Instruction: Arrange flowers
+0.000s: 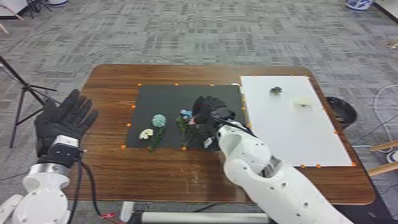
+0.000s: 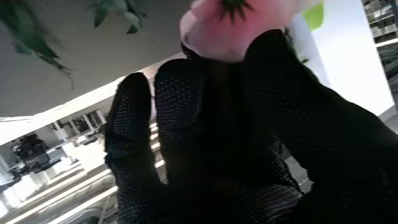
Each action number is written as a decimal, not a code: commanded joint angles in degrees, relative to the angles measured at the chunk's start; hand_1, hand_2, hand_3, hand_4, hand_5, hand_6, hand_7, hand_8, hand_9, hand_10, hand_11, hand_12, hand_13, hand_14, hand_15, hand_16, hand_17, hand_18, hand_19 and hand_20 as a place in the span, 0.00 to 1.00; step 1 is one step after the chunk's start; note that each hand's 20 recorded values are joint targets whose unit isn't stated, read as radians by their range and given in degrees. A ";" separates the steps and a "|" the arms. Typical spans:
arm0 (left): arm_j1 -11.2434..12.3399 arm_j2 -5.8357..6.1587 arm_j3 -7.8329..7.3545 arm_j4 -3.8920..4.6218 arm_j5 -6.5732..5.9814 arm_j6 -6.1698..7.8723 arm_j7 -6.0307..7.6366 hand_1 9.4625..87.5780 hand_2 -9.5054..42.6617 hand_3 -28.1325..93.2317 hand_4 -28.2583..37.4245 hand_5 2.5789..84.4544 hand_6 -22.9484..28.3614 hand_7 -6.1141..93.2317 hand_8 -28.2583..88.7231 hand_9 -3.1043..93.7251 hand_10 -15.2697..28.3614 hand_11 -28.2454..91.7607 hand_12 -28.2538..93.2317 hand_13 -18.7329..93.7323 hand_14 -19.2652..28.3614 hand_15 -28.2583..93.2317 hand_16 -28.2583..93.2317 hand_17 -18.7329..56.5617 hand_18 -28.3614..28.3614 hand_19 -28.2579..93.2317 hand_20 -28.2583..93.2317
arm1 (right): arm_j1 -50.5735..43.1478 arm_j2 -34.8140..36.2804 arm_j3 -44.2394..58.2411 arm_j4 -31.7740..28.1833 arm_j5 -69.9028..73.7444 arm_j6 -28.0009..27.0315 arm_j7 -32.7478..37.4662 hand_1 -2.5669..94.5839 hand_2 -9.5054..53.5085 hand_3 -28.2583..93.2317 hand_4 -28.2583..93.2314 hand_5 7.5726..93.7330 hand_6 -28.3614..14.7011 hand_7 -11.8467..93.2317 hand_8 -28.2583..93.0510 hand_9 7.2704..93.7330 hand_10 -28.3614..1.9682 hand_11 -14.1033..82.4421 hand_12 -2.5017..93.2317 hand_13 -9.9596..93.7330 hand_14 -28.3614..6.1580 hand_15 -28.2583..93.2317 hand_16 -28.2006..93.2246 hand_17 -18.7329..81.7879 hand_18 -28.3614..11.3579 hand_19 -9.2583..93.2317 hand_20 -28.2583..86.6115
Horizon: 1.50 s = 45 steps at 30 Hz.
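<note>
In the head view, my right hand (image 1: pixel 209 110) is over the right part of the black mat (image 1: pixel 164 93). In the right wrist view, a pink flower (image 2: pixel 218 31) is pinched between the thumb and fingers of my right hand (image 2: pixel 178 95); its stem is hidden. On the mat lie a pale teal flower (image 1: pixel 159 120), a white flower (image 1: pixel 147 134) and a blue flower (image 1: pixel 186 114), the blue one close beside my right hand. My left hand (image 1: pixel 64 120) is held palm down off the table's left edge, its fingers straight and open.
A white board (image 1: pixel 289 135) covers the table's right side, bearing a small dark object (image 1: pixel 276 90) and a pale yellowish piece (image 1: pixel 303 101). Orange markers edge the mat and board. A black bin (image 1: pixel 341 111) stands beyond the right edge, a tripod (image 1: pixel 22 102) at the left.
</note>
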 commanded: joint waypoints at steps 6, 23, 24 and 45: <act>0.97 -0.73 0.08 0.05 -1.07 -0.60 0.63 0.21 0.49 0.79 0.00 0.48 0.58 0.19 0.16 0.35 0.67 0.38 0.28 0.35 0.66 0.38 0.18 0.17 0.70 0.44 0.30 | 0.07 0.81 2.17 -2.22 -0.10 0.11 -0.47 0.51 0.00 0.90 0.00 0.63 0.63 0.38 0.11 0.62 0.47 0.40 0.24 0.64 0.51 0.78 0.56 0.47 0.13 0.86 0.57; 4.63 -1.88 -1.69 -1.41 -0.85 -0.25 3.05 0.21 0.48 0.79 0.00 0.48 0.58 0.18 0.16 0.35 0.67 0.37 0.28 0.35 0.66 0.37 0.18 0.17 0.69 0.43 0.30 | 5.80 9.35 23.26 1.91 1.20 -14.12 11.07 0.45 0.00 0.90 0.00 0.44 0.51 0.23 0.15 0.44 0.39 0.28 0.20 0.57 0.41 0.75 0.42 0.43 0.12 0.84 0.56; 4.33 -1.83 -1.43 -1.23 -1.10 -0.23 3.17 0.21 0.48 0.79 0.00 0.48 0.58 0.18 0.16 0.35 0.66 0.37 0.28 0.35 0.66 0.37 0.18 0.17 0.69 0.43 0.30 | 6.15 10.32 23.59 2.52 0.40 -15.34 12.05 0.45 0.00 0.90 0.00 0.43 0.50 0.22 0.15 0.42 0.38 0.28 0.19 0.56 0.41 0.74 0.41 0.43 0.11 0.84 0.56; 2.89 -1.04 -0.41 -0.85 -2.83 0.68 1.94 0.20 0.53 0.76 0.00 0.48 0.59 0.18 0.16 0.35 0.67 0.37 0.28 0.35 0.66 0.38 0.18 0.17 0.69 0.44 0.30 | 4.83 15.69 23.46 7.19 -0.14 -29.73 12.61 0.44 0.00 0.91 0.00 0.35 0.50 0.21 0.16 0.33 0.36 0.26 0.17 0.35 0.25 0.61 0.31 0.33 0.11 0.73 0.48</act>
